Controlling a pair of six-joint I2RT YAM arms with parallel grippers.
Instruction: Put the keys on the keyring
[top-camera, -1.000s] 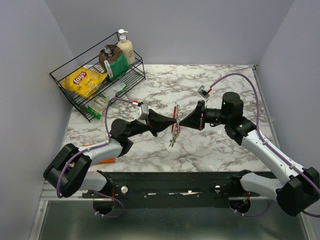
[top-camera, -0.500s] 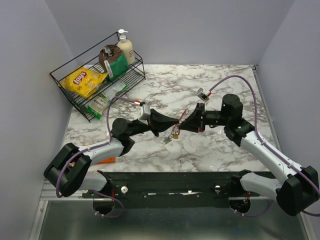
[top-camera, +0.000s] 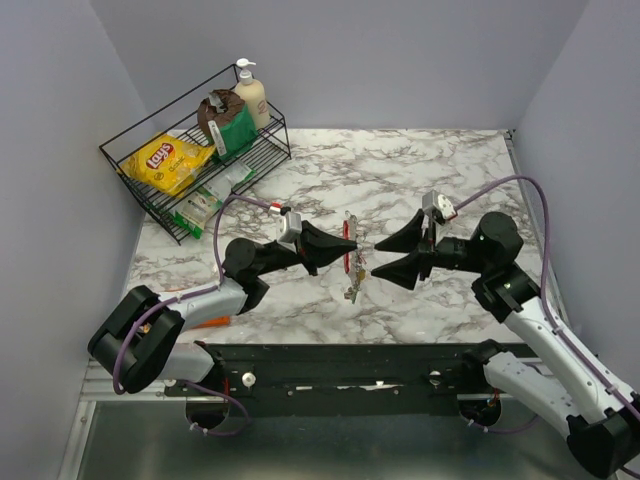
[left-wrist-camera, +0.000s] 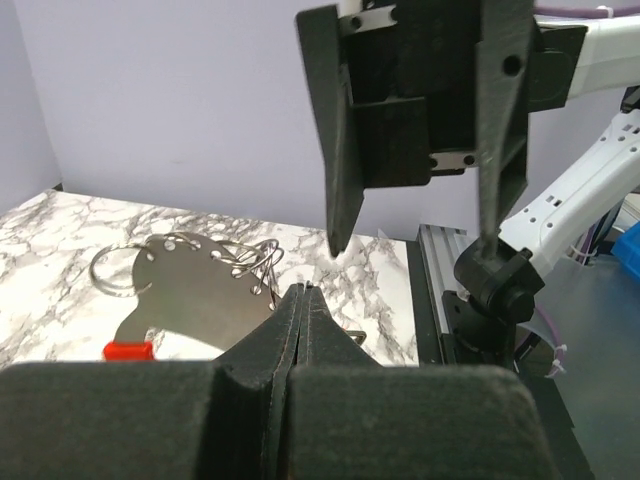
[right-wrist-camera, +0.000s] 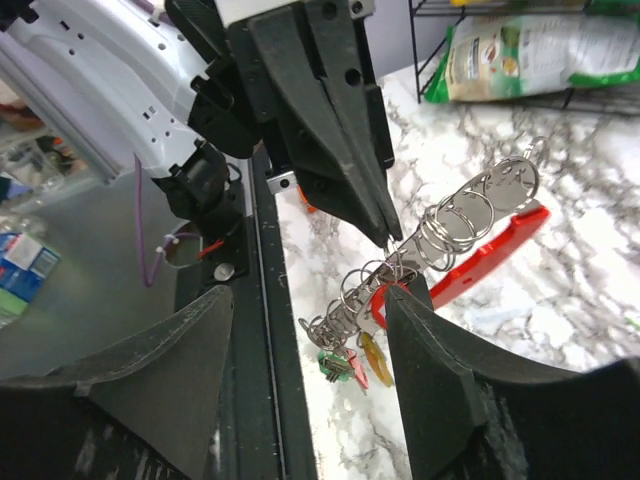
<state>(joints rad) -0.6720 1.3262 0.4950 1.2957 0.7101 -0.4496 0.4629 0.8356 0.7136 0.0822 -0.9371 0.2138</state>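
Two hands face each other above the marble surface (top-camera: 450, 170). Your left hand (top-camera: 349, 243) is clamped tight on the keyring (top-camera: 350, 256), holding it in the air with the keys (top-camera: 352, 290) dangling below. Your right hand (top-camera: 379, 258) is spread wide just beside it, gripping nothing.

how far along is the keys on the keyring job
Looks done: several keys with coloured heads hang from the keyring. In hand: the left tool is shut on the keyring, the right tool open and empty. Left: no loose keys visible, so probably just setting it down.
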